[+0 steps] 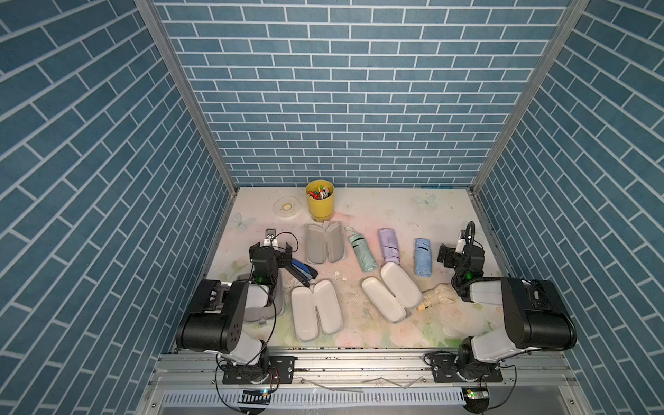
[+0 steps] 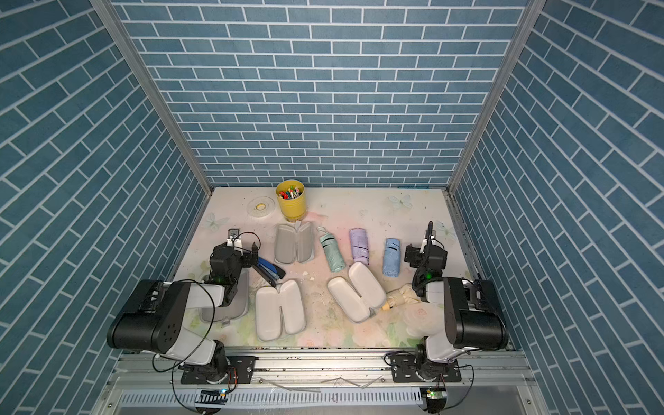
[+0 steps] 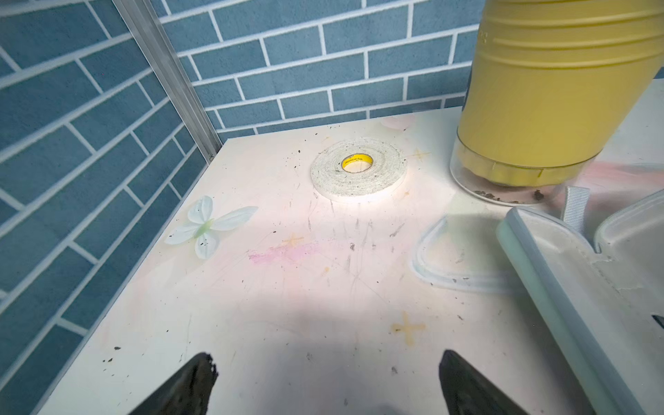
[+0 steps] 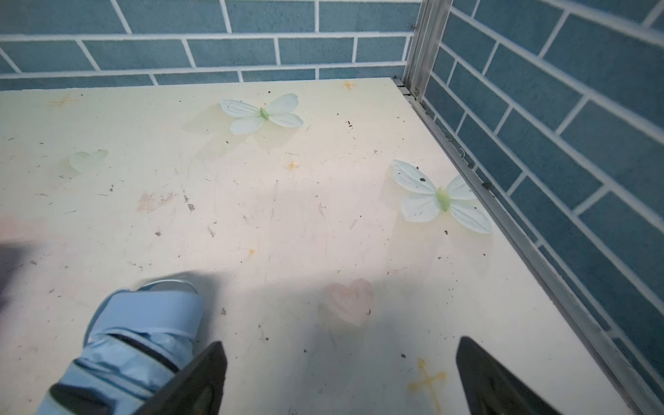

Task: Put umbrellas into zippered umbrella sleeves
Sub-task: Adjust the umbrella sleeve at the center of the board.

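Observation:
In both top views a mint green umbrella [image 1: 363, 253], a lilac one [image 1: 390, 246] and a light blue one [image 1: 423, 257] lie in a row at mid-table. A cream umbrella [image 1: 440, 293] lies by the right arm. Three zippered umbrella sleeves lie open, pale inside up: one at the back [image 1: 324, 243], one at the front left [image 1: 316, 314], one in the middle [image 1: 391, 296]. Another sleeve [image 1: 267, 312] is partly hidden under the left arm. My left gripper [image 1: 270, 247] [image 3: 327, 359] is open and empty, left of the back sleeve [image 3: 575, 287]. My right gripper [image 1: 461, 253] [image 4: 341, 343] is open and empty, just right of the light blue umbrella [image 4: 136, 341].
A yellow cup of pens [image 1: 319, 201] and a tape roll [image 1: 286, 207] stand at the back. A dark blue stapler [image 1: 301, 271] lies beside the left gripper. Brick-patterned walls enclose three sides of the table.

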Controlling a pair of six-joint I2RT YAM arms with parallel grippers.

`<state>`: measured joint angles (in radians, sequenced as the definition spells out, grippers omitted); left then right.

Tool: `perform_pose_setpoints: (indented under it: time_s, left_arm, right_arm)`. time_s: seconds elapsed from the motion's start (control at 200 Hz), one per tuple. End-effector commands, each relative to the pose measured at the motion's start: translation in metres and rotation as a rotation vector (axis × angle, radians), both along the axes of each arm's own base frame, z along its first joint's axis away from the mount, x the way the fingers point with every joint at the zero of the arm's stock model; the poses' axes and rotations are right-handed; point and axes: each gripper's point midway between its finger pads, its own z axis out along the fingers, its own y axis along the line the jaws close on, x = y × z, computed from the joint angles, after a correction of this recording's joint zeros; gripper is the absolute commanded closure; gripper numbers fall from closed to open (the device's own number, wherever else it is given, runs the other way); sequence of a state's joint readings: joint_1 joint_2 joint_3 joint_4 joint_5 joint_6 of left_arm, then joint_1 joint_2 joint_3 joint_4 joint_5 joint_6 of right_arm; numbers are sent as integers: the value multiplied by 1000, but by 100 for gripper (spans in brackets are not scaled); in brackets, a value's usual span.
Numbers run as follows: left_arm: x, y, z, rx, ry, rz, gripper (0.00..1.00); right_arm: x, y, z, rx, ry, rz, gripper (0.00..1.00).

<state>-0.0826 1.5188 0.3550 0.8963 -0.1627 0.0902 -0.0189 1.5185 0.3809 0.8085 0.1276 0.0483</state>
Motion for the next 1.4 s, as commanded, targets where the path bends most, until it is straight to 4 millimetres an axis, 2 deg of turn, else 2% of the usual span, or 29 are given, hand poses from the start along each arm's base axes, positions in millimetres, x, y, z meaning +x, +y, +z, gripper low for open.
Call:
perform_pose_setpoints:
  time_s: [0.0,1.12,1.235,1.39]
  left_arm:
    - [3,-1,2,8,-10,-12,1]
    - [4,0,3,4,-11,-8,1]
    - [8,4,-1,-53,18,-33,1]
    - [6,10,6,-71,-1,-13,0]
  right_arm:
    - [6,-4,9,9,-36,-23,1]
    - [7,-3,9,14,-35,-17,1]
    - [7,-3,9,14,-35,-18,1]
    - [7,-4,11,15,-37,-18,1]
